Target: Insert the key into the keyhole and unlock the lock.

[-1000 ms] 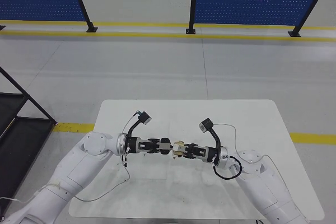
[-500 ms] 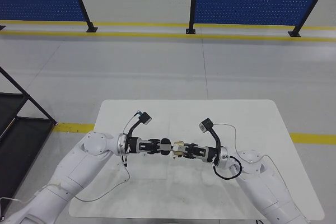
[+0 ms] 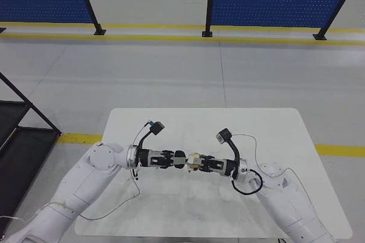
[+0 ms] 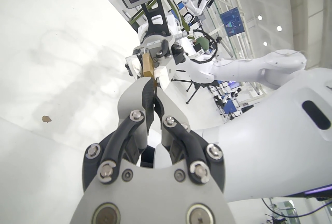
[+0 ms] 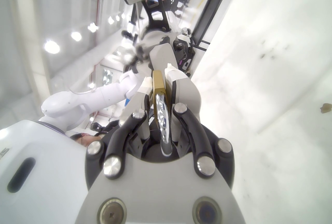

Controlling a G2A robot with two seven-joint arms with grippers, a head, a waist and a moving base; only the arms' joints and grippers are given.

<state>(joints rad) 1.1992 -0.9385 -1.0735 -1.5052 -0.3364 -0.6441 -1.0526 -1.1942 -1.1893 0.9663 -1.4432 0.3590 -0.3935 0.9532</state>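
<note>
Standing at the far left, off the table, is a black rack (image 3: 12, 146) on the grey floor. Next comes the white table (image 3: 261, 127), and above its middle the two grippers meet tip to tip in a nearly level line.

The left gripper (image 3: 180, 159) comes in from the left side. Its jaws are pressed together, the black pads (image 4: 147, 98) almost touching along their length. Out of their tips pokes a thin dark-gold sliver, which looks like the key (image 4: 155, 83), though little of it shows. It lies in line with the jaws and points away from the left wrist, straight at the lock. Whether its tip has entered the lock cannot be told.

The lock (image 4: 147, 65), a small brass padlock, is held in the air just beyond those tips, above the table's middle and not resting on it. It sits between the jaws of the right gripper (image 3: 202, 162), which are closed on it: the pale fingertips (image 5: 145, 86) clamp the brass body on its two broad faces. Its long axis runs along the right gripper's own line, so across the table from side to side. The bottom end faces the left gripper, and the silver shackle (image 5: 162, 111) points the other way, back into the right gripper's palm between the black links.

Past the table's right edge, a yellow line (image 3: 347, 150) runs along the floor.
</note>
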